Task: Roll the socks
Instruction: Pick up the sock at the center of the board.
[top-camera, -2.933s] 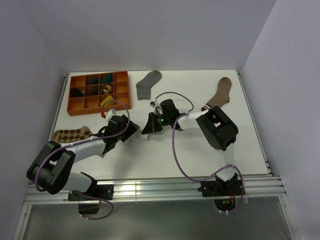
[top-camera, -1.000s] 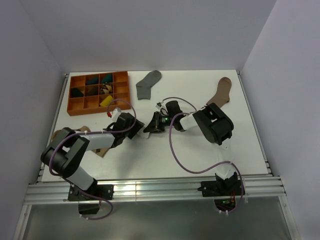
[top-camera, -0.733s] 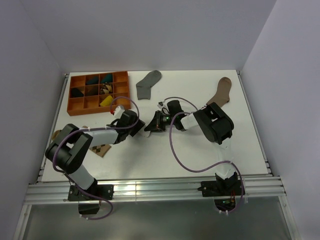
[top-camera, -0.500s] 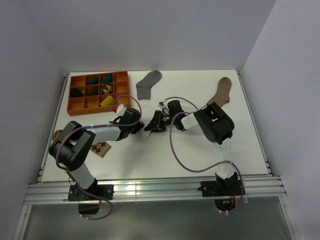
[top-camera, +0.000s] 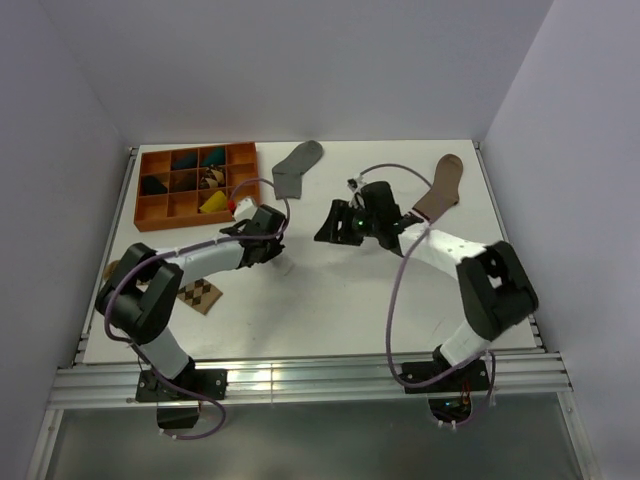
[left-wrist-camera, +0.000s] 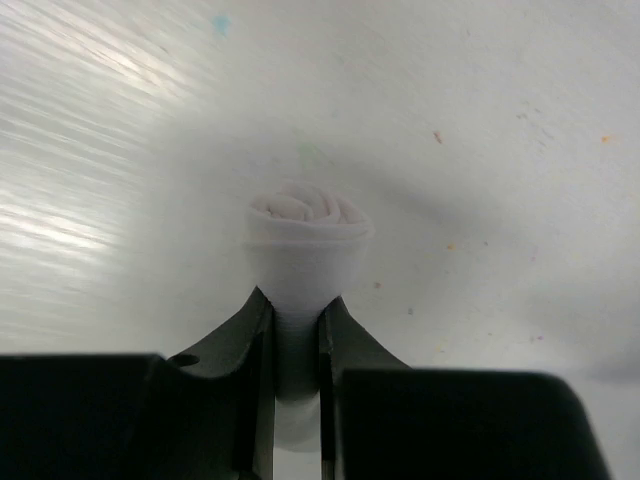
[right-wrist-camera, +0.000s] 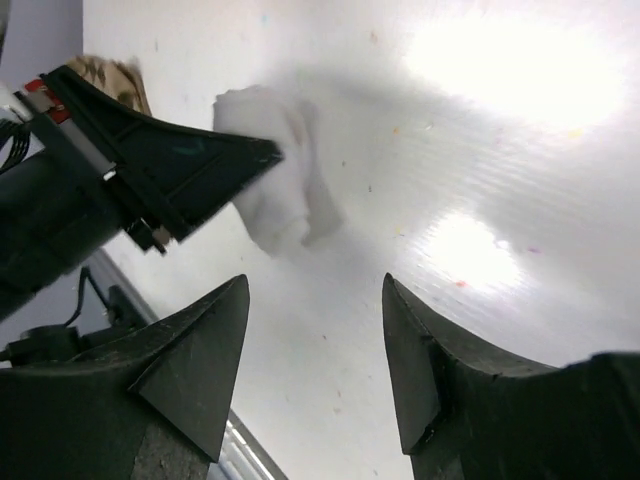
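White counter (top-camera: 330, 310), pale-walled booth. L hand (left-wrist-camera: 298, 300) pinches rolled white fabric sock (left-wrist-camera: 305, 235) mid-counter. R hand (right-wrist-camera: 315, 282) spread wide nearby, not touching it. Flat grey fabric sock (top-camera: 297, 167) lies at back, beside orange compartment tray (top-camera: 150, 215).

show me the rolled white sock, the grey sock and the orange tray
rolled white sock (left-wrist-camera: 305, 215): left wrist view, on the spiral end of the roll.
grey sock (top-camera: 297, 164): top external view, on the middle of its length.
orange tray (top-camera: 170, 224): top external view, on its near rim.
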